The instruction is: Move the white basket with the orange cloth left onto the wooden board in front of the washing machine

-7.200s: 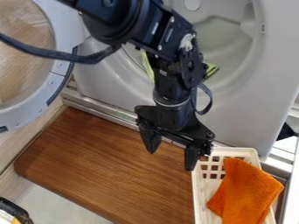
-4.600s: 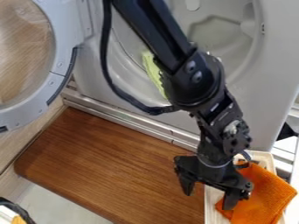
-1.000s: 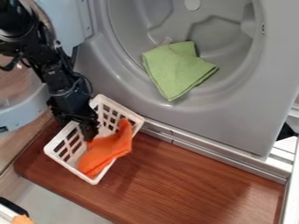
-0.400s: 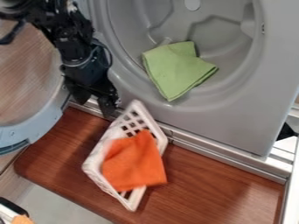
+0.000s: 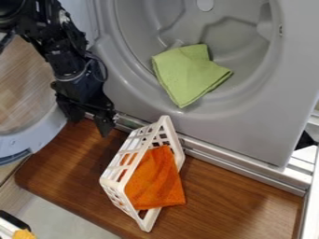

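Gripper (image 5: 89, 122), left side of frame, a little above mid-height. Fingers open, held apart, tips pointing down and slightly to the right. Nearest item: the white basket (image 5: 109, 181), to the lower right of the fingers and apart from them.

Basket: lattice-walled, tipped over on the bench (image 5: 233, 200), lower centre of frame. Its upper end lies close to the metal rail (image 5: 233, 164). The orange cloth (image 5: 156, 179) is partly inside the basket, bunched against the lattice; its lower right corner extends past the rim onto the bench.

Bench: brown wood grain, rounded corner at lower left. The rail follows its upper edge on a slant, from upper left to lower right, along the foot of the grey appliance (image 5: 249, 130).

Appliance: large round recess, upper centre and right of frame. The green cloth (image 5: 189, 74) lies folded in the lower part of the recess, upper right of the gripper, well apart from it.

Arm (image 5: 53, 44): enters at upper left, in front of the round door (image 5: 37, 135) at the left edge. Wood grain visible through the door's window.

Lower left corner: a yellow item (image 5: 24, 234), partly cut off by the frame, beside a black-edged object (image 5: 12, 220).
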### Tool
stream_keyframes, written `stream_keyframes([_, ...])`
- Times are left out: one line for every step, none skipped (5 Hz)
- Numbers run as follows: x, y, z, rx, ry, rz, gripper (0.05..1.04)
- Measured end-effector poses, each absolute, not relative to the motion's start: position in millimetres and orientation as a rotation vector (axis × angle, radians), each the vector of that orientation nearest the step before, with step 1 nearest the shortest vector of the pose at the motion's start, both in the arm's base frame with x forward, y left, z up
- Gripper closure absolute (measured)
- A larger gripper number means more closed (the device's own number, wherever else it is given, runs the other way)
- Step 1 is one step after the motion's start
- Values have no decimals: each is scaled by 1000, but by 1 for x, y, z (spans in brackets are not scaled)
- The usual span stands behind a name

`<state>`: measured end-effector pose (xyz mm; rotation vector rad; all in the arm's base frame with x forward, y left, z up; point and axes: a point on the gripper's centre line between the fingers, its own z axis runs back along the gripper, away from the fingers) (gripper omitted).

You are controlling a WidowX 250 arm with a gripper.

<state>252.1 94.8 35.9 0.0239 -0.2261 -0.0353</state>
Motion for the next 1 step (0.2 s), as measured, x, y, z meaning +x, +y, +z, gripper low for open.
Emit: stream_keyframes([252, 95, 36, 27, -228, -34, 84])
